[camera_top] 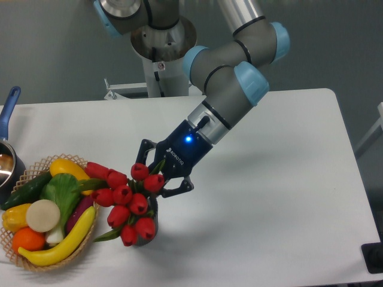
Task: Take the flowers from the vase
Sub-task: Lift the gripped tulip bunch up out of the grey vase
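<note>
One bunch of red tulips, the flowers (127, 202), sits just left of centre in the lower half of the frame, and my gripper (157, 177) is on it from the upper right. My jaws are clamped on the flowers near the top of the bunch, where buds and leaves gather close enough to be taken together. The stems run down into the vase (148, 228), a dark cylinder mostly hidden beneath the blooms, so the bunch is not yet free of it. I come in at a slant because the buds spread wider than the mouth and lean toward the lower left. Just beside them, at the left edge, stands a wicker basket (84, 246) of fruit and vegetables; the outermost buds overhang its rim. My judgement: a lift up and to the right would draw the stems out cleanly.
</note>
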